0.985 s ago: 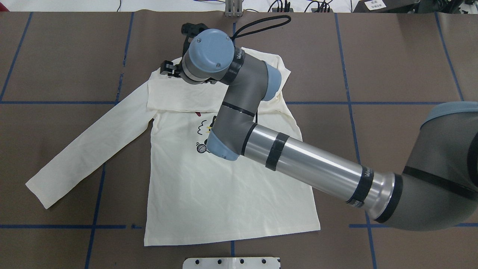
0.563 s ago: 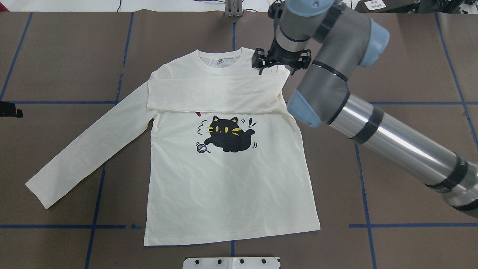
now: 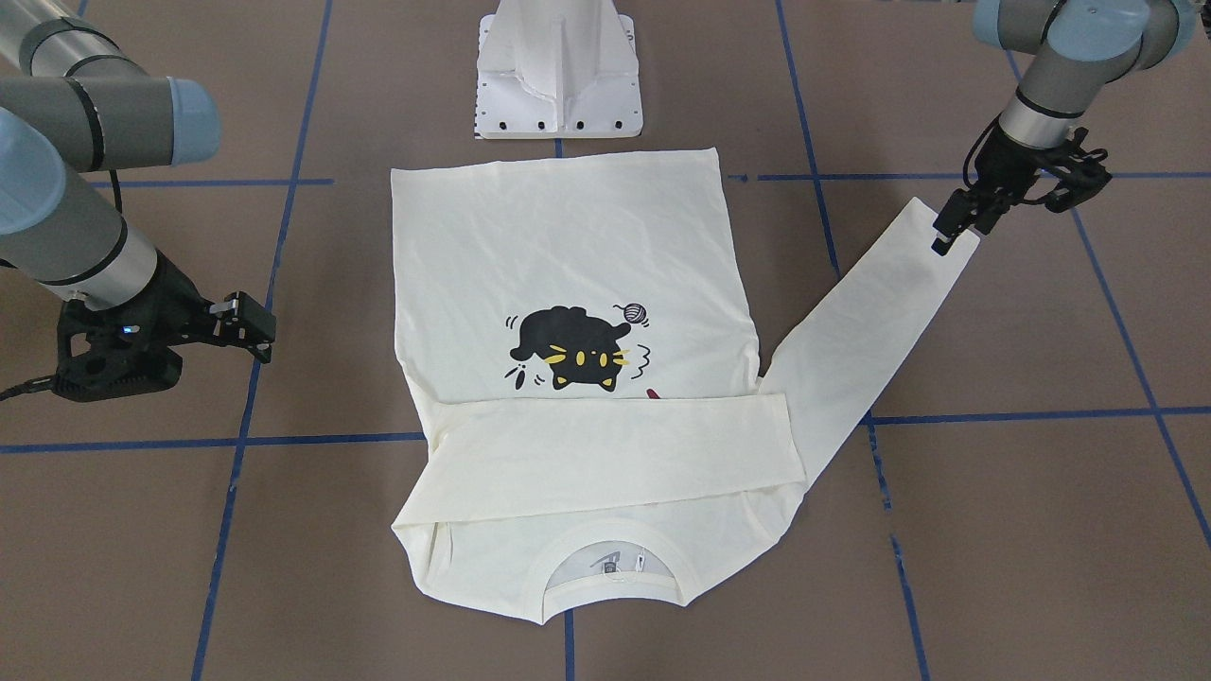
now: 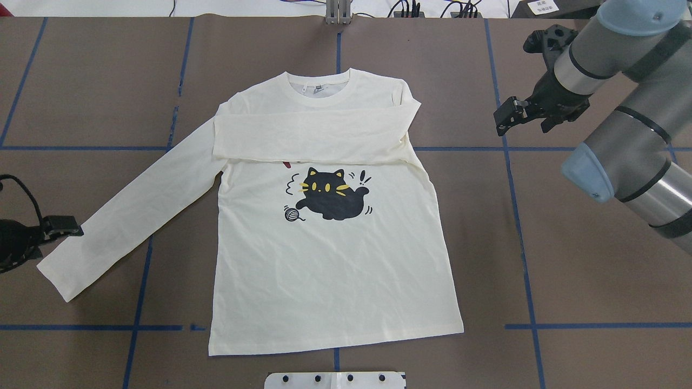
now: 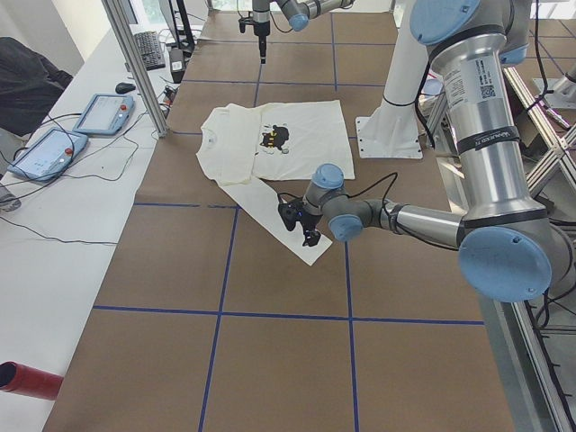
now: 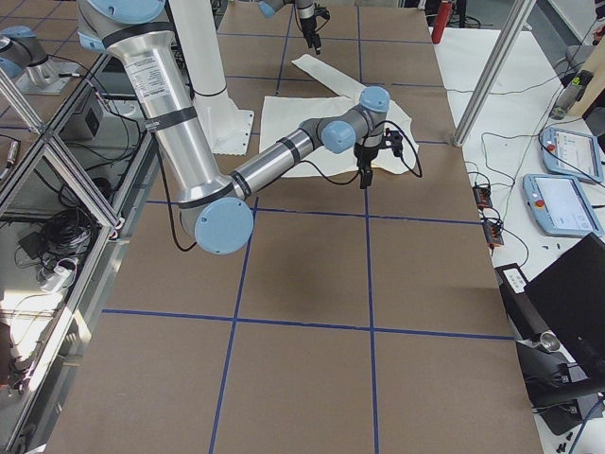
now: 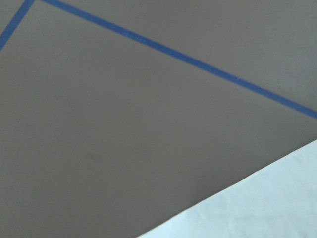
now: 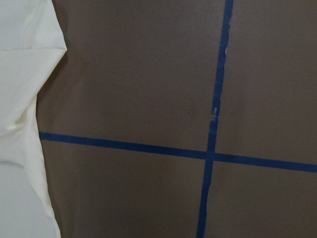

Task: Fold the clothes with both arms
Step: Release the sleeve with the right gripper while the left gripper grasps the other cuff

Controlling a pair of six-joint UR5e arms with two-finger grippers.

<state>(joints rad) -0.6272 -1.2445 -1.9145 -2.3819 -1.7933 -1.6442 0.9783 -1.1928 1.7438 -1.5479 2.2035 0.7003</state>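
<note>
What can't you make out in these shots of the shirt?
Red lettering: almost all under the folded sleeve, overhead and front views.
Left gripper: cut by the overhead view's left edge; contact with the outstretched sleeve's cuff unclear.
Neck label text: too small, every view.

Cream T-shirt [image 4: 335, 270] flat on brown table [image 4: 567, 259], print up, black cat [image 4: 331, 201] mid-chest. One sleeve [image 4: 308, 138] folded across chest; other sleeve [image 4: 130, 216] stretched toward view's left. Left gripper [image 4: 73, 231] at left edge, just beside that cuff. Right gripper [image 4: 505, 116] over bare table, well apart from shirt. White plate [image 4: 335, 380] at bottom edge.
</note>
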